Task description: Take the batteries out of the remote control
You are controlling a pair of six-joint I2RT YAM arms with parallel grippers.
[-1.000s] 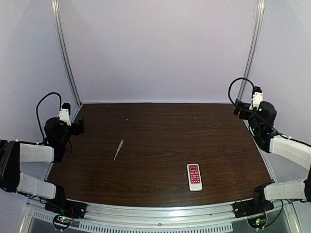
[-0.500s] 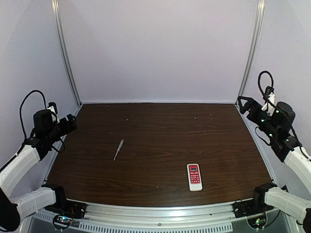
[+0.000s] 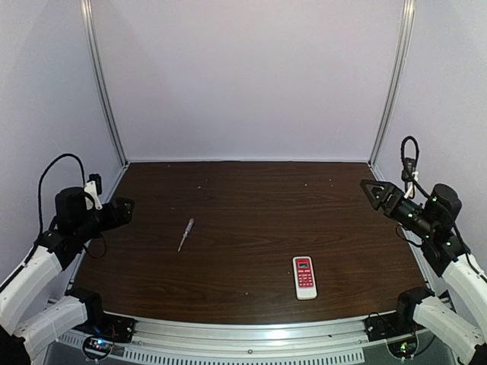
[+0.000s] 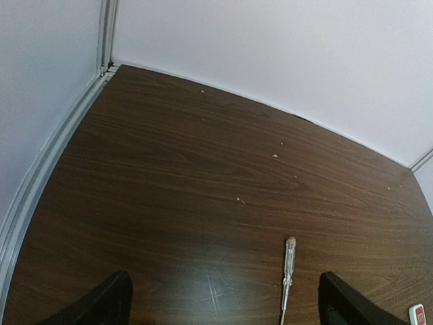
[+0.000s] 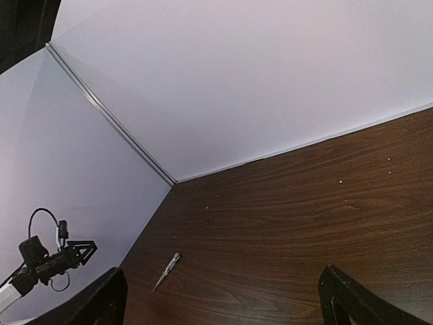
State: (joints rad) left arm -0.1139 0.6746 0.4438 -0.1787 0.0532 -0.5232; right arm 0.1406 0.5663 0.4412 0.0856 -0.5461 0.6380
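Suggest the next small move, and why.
Probably lower the right gripper toward the remote control. It lies buttons-up and untouched, nearer that arm, so its back is not reachable yet, and the gripper hangs open and empty, well away from it.

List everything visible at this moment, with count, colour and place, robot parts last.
dark wood-grain table: one, brown, floor of the enclosure.
slim white rectangular plastic remote control: one, white with a red button face, face up near the front edge, right of centre.
thin pale pointed tool: one, whitish, lying left of centre, well apart from the remote control.
plain walls: three, pale lilac, behind and on both sides.
left hand: one, black, open and empty, at the table's left edge.
right hand: one, black, open and empty, at the right edge.
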